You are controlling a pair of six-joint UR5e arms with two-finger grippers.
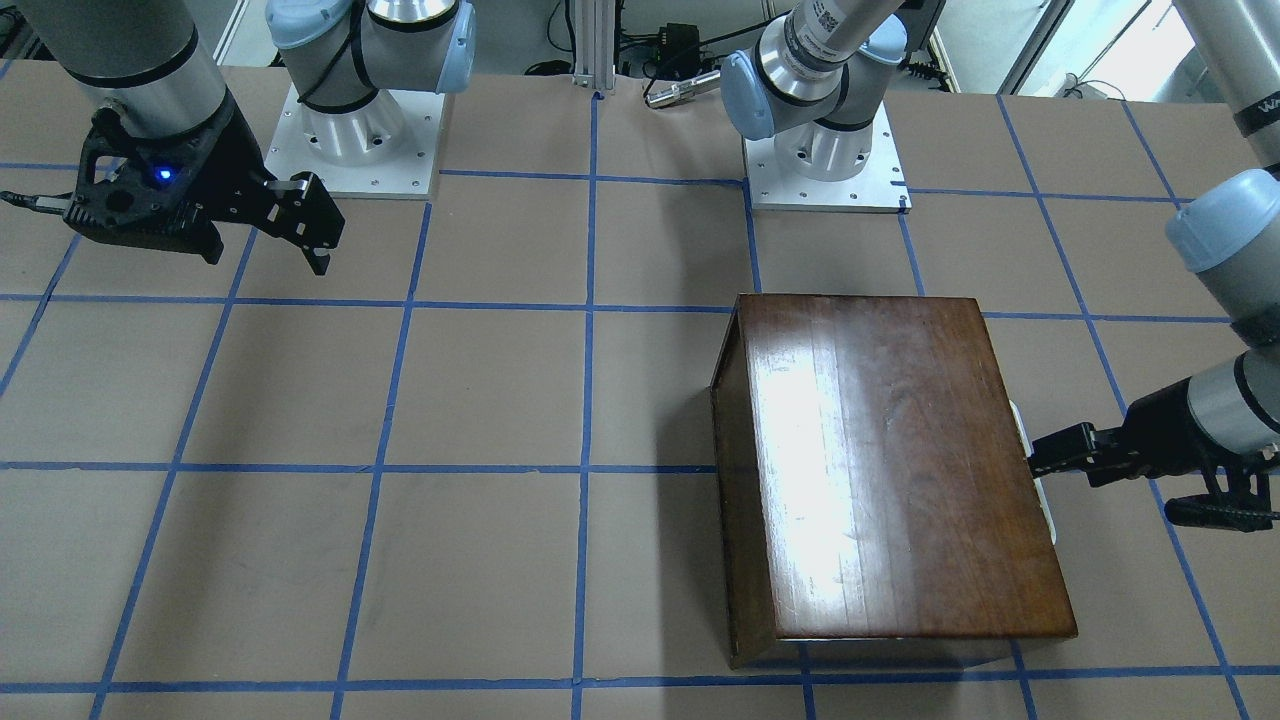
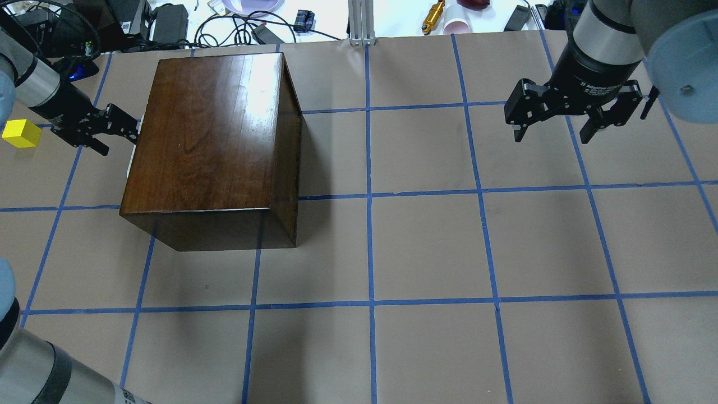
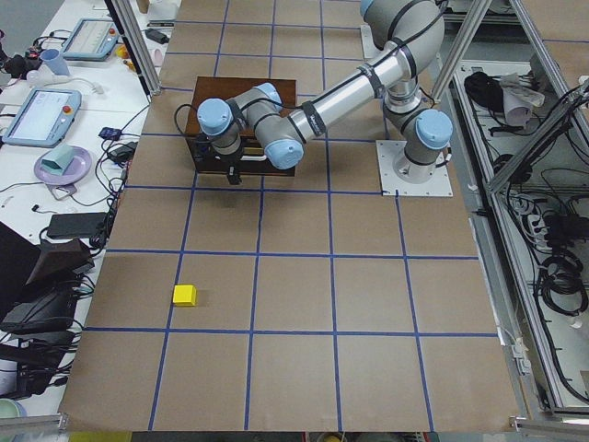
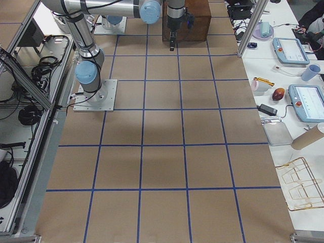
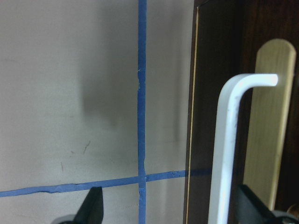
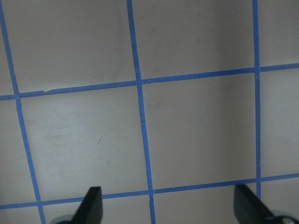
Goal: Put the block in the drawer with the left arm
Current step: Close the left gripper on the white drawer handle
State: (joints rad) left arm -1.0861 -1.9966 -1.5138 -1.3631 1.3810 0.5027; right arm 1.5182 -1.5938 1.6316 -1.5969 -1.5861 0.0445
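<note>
The yellow block [image 2: 21, 133] lies on the table left of my left arm, apart from it; it also shows in the exterior left view [image 3: 185, 295]. The dark wooden box [image 2: 207, 134] holds the drawer, which is shut. Its front carries a white bar handle [image 5: 224, 154] on a pale wood strip. My left gripper [image 2: 120, 132] is open at that front, level with the handle. In the left wrist view the handle stands between the fingertips [image 5: 91, 207], nearer the right one. My right gripper [image 2: 552, 132] hangs open and empty above the table at the far right.
The box [image 1: 890, 470] stands on the robot's left half of the brown table with its blue tape grid. The arm bases [image 1: 825, 165] are bolted at the robot's edge. Cables and small items [image 2: 241, 25] lie beyond the far edge.
</note>
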